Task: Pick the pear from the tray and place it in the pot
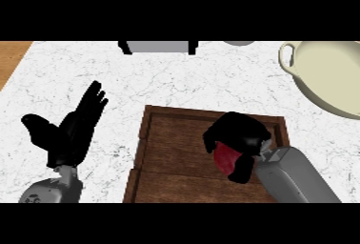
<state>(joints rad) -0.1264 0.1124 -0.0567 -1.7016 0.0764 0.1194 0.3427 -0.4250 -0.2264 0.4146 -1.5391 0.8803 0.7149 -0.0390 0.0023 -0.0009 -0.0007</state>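
Closest to you, the right hand (235, 143) sits over the dark brown wooden tray (175, 143), toward the tray's right side, with its black fingers and thumb curled downward around a red, rounded fruit (226, 159). Going by the task, that fruit is the pear, though it shows red rather than green. Only a patch of it is visible under the palm; the rest is hidden by the fingers, so you cannot tell whether it has left the tray's floor or is merely enclosed. The hand wraps it from above, most likely because that leaves the lift straight up and clear of the tray's raised rim.

Your left hand (70, 128) rests off the tray's left edge over the white marbled counter (141, 71), fingers straight and pointing up, holding nothing. It seems parked there to stay out of the way.

Farther off, at the counter's right far corner, the cream, round, handled pot (334, 76) stands open-mouthed and partly cut off by the view. It is well apart from the tray, so the carry should run up and rightward.

At the far edge sits a grey, boxy appliance (160, 46).
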